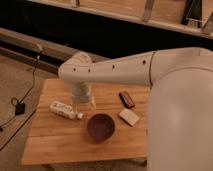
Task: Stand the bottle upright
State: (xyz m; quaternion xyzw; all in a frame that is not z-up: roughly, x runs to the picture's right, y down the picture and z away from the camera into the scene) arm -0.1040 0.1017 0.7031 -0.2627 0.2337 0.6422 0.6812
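The bottle (64, 110) is small, white and clear, with a printed label and a white cap. It lies on its side on the wooden table (50, 142), left of centre, with its cap end pointing right toward the purple bowl (100, 127). My gripper (83, 104) hangs from the white arm just above and behind the bottle's cap end.
A purple bowl stands at the table's middle front. A beige rectangular block (129, 117) lies right of it and a dark bar (127, 99) behind that. My white arm and body fill the right side. A black cable (22, 102) runs on the floor at left.
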